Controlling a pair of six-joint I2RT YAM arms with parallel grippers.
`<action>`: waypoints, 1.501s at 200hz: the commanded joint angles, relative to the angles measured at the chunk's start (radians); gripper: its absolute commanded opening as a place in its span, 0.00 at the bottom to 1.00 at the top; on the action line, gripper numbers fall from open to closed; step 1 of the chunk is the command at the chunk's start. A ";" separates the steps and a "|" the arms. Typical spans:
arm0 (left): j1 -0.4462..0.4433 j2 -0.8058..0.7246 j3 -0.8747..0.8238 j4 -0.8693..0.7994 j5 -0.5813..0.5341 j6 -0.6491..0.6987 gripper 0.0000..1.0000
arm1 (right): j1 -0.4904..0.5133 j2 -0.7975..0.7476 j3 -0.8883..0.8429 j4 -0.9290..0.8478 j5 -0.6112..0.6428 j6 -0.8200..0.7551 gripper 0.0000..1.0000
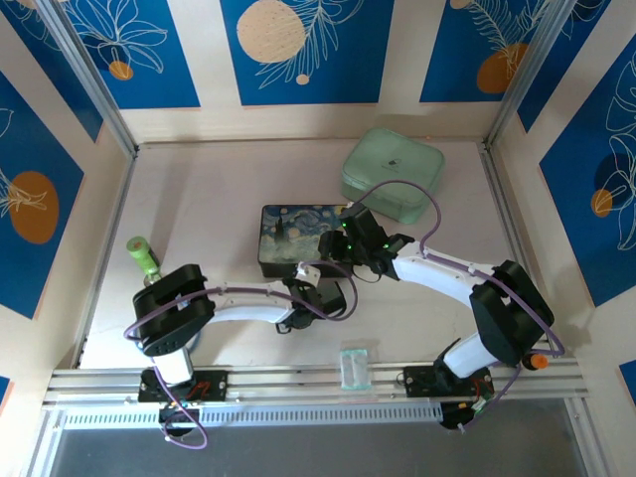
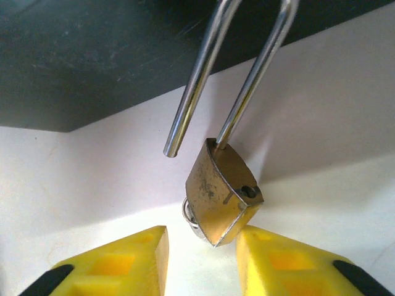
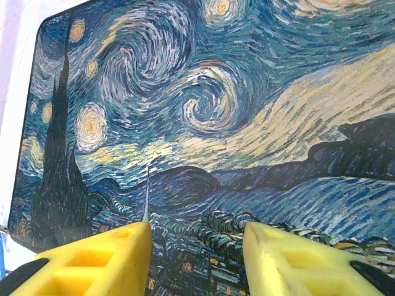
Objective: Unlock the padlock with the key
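Pale table (image 1: 199,199), blue floral walls (image 1: 338,70)

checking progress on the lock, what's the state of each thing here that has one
padlock: unlocked, one shackle leg free of the body
painted box: lid down
green case: shut
left tool: open, fingers either side of the padlock's lower end
right tool: open, nothing between its fingers, over the painted box
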 commanded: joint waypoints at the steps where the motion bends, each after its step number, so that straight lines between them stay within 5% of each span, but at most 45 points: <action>1: -0.009 -0.024 0.011 0.010 -0.024 0.023 0.35 | 0.002 0.070 -0.072 -0.123 -0.043 0.031 0.46; 53: -0.012 -0.159 -0.071 0.159 0.071 0.058 0.34 | 0.007 0.024 -0.103 -0.080 -0.043 0.010 0.46; 87: -0.002 -0.235 -0.056 0.110 0.061 0.070 0.38 | 0.005 -0.037 -0.104 -0.054 -0.058 -0.044 0.47; 110: 0.016 -0.297 -0.058 0.103 0.073 0.070 0.67 | 0.007 -0.086 -0.091 -0.050 -0.061 -0.091 0.56; 126: 0.033 -0.364 -0.076 0.125 0.080 0.066 0.98 | 0.013 -0.131 -0.083 -0.072 -0.038 -0.093 0.80; 133: 0.043 -0.398 -0.086 0.138 0.085 0.065 1.00 | 0.018 -0.153 -0.081 -0.087 -0.024 -0.089 1.00; 182: 0.195 -0.629 -0.203 0.268 0.282 0.032 1.00 | 0.116 -0.319 -0.114 -0.169 0.048 -0.089 1.00; 214: 0.326 -0.697 -0.264 0.309 0.402 0.015 1.00 | 0.215 -0.361 -0.195 -0.066 0.005 -0.061 0.90; 246: 0.374 -0.714 -0.286 0.319 0.420 0.026 1.00 | 0.284 -0.229 -0.201 0.010 0.048 -0.001 0.87; 300: 0.409 -0.700 -0.327 0.356 0.481 0.009 1.00 | 0.320 0.033 -0.156 0.198 0.066 0.045 0.65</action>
